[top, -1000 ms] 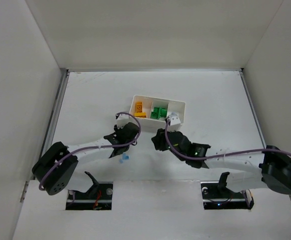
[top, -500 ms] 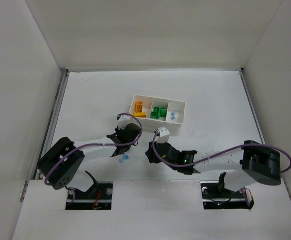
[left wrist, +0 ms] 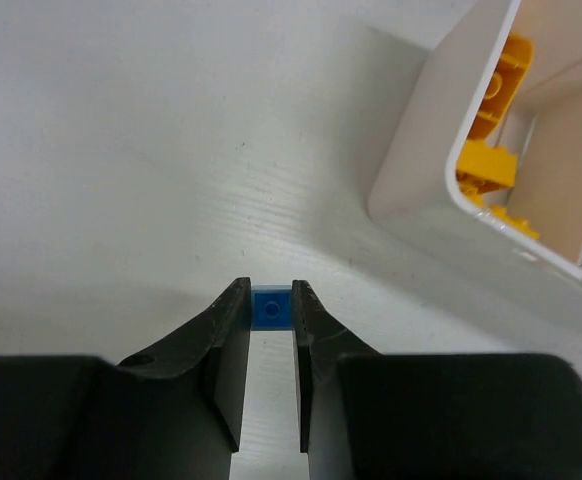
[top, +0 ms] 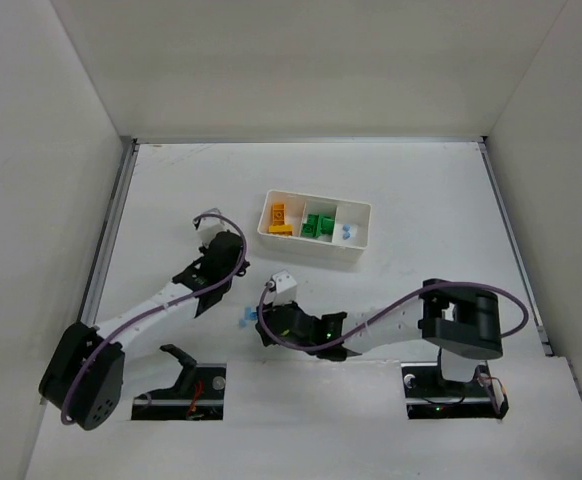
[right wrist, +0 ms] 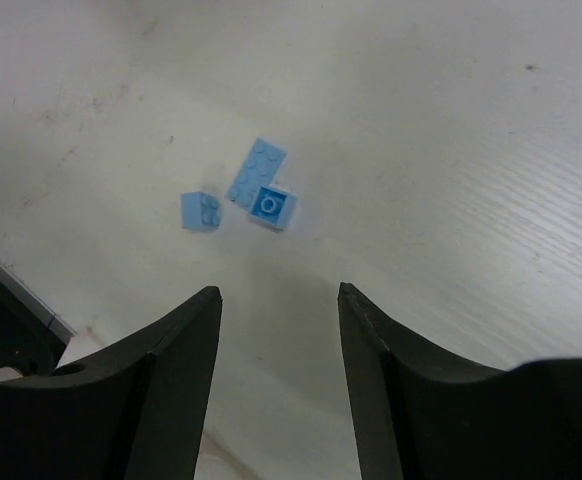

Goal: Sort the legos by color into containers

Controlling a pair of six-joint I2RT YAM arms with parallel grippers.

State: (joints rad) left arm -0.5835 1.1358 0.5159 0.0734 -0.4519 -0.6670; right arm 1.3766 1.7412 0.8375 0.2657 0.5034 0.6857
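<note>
**A:** Our left fingers (left wrist: pixel 233 330) pinch a blue brick (left wrist: pixel 271 307) between their tips. The tray (left wrist: pixel 411 170) sits ahead-right of them.

**B:** Next we carry it to the blue compartment (top: pixel 356 220). Our right fingers (right wrist: pixel 186 350) stand apart and empty, with loose bricks (right wrist: pixel 256 190) just ahead.

1 camera looks down from overhead; 2 wrist cameras face the table (top: pixel 421 180) closely.

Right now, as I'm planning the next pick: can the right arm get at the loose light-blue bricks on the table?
Probably yes: the right arm has its jaws open just short of the three light-blue bricks, with only bare table between.
</note>
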